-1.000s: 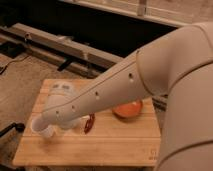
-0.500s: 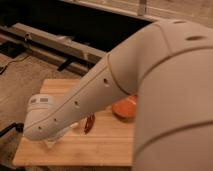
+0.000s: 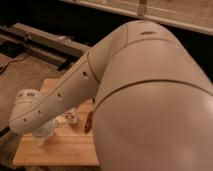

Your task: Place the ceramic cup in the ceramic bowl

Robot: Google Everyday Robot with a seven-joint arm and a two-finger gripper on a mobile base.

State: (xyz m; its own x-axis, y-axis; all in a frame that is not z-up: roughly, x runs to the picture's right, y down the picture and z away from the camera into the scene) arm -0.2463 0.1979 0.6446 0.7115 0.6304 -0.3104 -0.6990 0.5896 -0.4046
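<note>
Down over the wooden table (image 3: 70,150), under the arm (image 3: 60,97), the jaws' state cannot be told

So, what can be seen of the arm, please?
The arm looks like smooth cream plastic. Its big rounded part fills the right side; a slimmer link with small dark holes slopes down-left to a round joint over the wooden table. The gripper hangs under that joint, near the table's left edge.

bowl, jaws hidden behind arm (image 3: 65,97)
</note>
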